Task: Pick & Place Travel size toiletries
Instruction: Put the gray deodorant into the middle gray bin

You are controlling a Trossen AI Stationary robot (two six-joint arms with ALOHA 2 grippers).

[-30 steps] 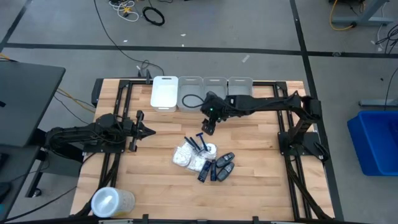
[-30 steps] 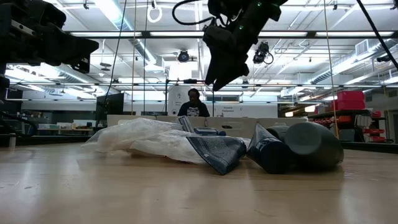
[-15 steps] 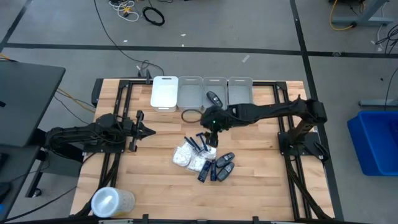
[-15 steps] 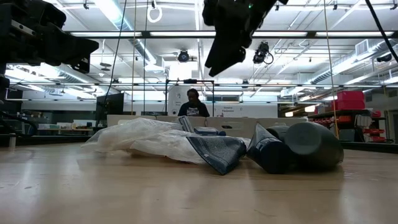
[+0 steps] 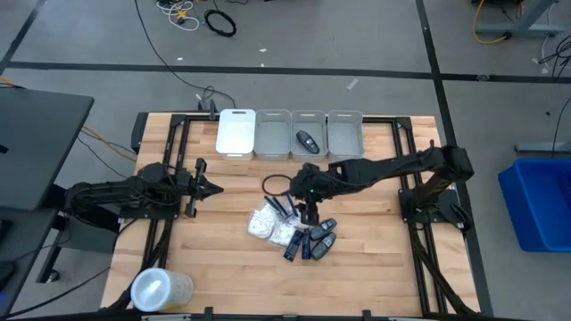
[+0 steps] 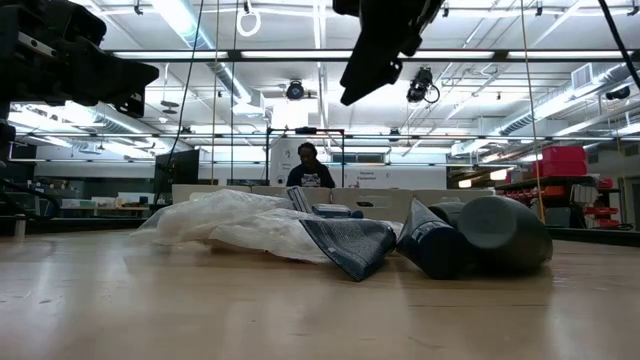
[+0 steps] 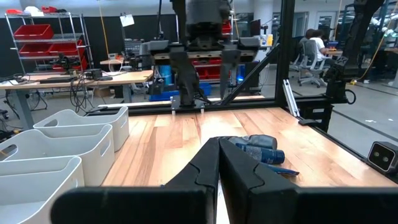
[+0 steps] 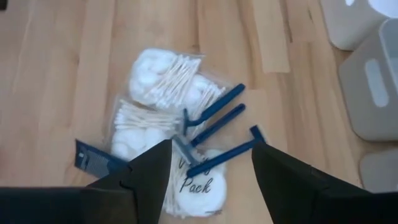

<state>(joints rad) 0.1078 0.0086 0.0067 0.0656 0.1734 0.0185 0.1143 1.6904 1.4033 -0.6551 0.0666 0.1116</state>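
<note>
A: From above, what lies on the bench (image 5: 223, 259)?
B: It's pale wood planks on a dark frame, standing on a grey floor with black tape lines. One white and three grey bins (image 5: 290, 134) line the far edge; one holds a dark container (image 5: 308, 140). A clear tub (image 5: 161, 289) sits at the near left corner. The toiletries (image 5: 293, 227) are heaped mid-bench: blue razors, white packets, dark containers.

A: And the claws?
B: The right claw (image 5: 310, 211) hangs right over the heap, above the razors. The left claw (image 5: 210, 187) waits well apart to the left.

A: The low view?
B: A big room with ceiling strip lights, red crates on shelves and a person (image 6: 311, 167) seated far back. The crinkly packets (image 6: 235, 222) sprawl beside two dark containers (image 6: 475, 236). The right claw (image 6: 372, 62) is up high, clear of them.

A: The left wrist?
B: Its fingers (image 7: 239, 171) are pressed together, gripping nothing. Beyond them lie the toiletries (image 7: 258, 149), with desks and red crates behind.

A: The right wrist?
B: Fingers (image 8: 283, 171) spread wide, holding nothing. Between them sit three razors (image 8: 214, 134), T-headed and blue. They lie across packets (image 8: 161, 93) of cotton swabs and a round one printed "Pack", with a small dark blue sachet (image 8: 93, 158) beside.
</note>
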